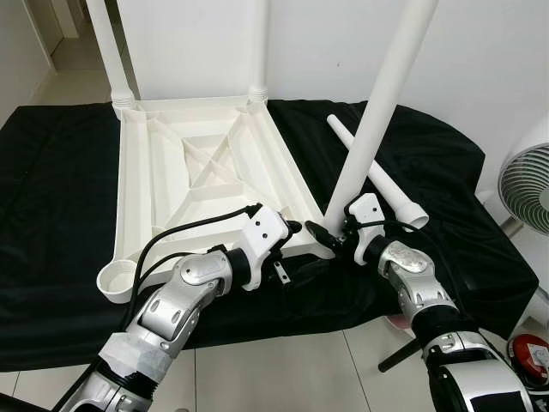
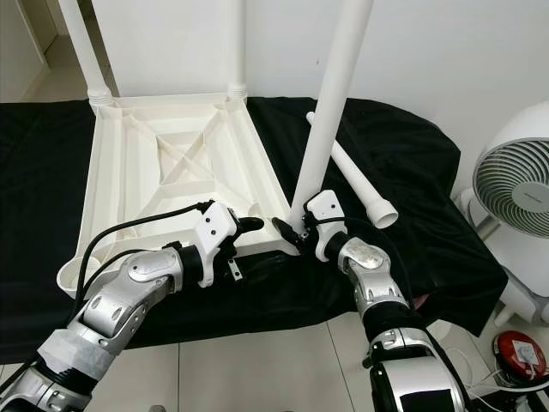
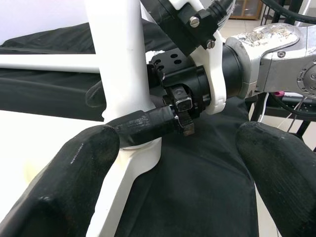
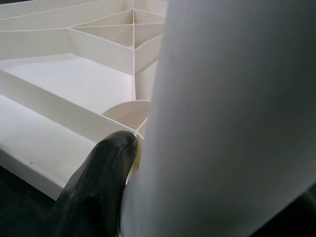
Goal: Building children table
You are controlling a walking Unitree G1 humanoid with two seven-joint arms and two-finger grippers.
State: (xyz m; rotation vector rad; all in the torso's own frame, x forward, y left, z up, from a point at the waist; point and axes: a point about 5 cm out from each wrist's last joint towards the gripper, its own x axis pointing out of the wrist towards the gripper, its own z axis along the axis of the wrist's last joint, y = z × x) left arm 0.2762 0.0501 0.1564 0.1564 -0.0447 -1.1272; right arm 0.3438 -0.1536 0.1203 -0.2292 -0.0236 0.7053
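The white table top (image 1: pixel 130 184) lies upside down on a black cloth. Two white legs (image 1: pixel 107 51) (image 1: pixel 259 43) stand in its far corners. My right gripper (image 1: pixel 330 236) is shut on a third leg (image 1: pixel 377 112), which leans right with its foot at the near right corner socket. In the right wrist view one finger (image 4: pixel 98 182) presses against this leg (image 4: pixel 232 113). My left gripper (image 1: pixel 296 230) is open just left of that corner, its fingers (image 3: pixel 64 187) spread short of the leg's base (image 3: pixel 118 59). A fourth leg (image 1: pixel 382 184) lies loose on the cloth.
The near left corner socket (image 1: pixel 117 281) holds no leg. The black cloth (image 1: pixel 51 189) covers a low surface whose front edge meets a tiled floor (image 1: pixel 283 369). A white fan (image 1: pixel 527 184) stands at the right, with a red object (image 1: pixel 529 352) on the floor below it.
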